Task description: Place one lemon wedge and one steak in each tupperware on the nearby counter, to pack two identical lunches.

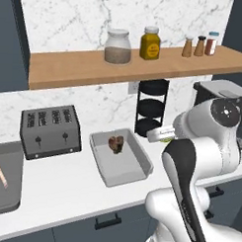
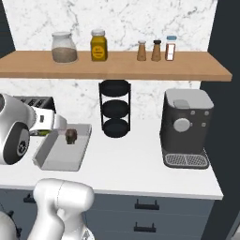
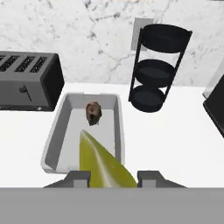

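My gripper point(image 3: 114, 177) is shut on a yellow-green lemon wedge point(image 3: 103, 161), whose tip points out over the near end of a grey tupperware point(image 3: 54, 135). One small reddish-brown steak point(image 3: 93, 112) lies at the far end of that tupperware. From the left base view the gripper point(image 1: 164, 138) hangs just right of the tupperware point(image 1: 141, 156), which stands on the white counter point(image 1: 66, 190) with the steak point(image 1: 116, 143) in it. In the right base view the gripper point(image 2: 43, 127) and the wedge point(image 2: 41, 133) are at the tupperware's point(image 2: 56, 161) left rim, near the steak point(image 2: 71, 136).
A dark toaster point(image 1: 50, 130) stands left of the tupperware, a black three-tier stand point(image 1: 152, 107) behind it on the right. A darker tray point(image 1: 4, 188) at the far left holds a thin pink-red strip point(image 1: 0, 173). A coffee machine point(image 2: 185, 126) stands far right, under a wooden shelf point(image 2: 117, 65).
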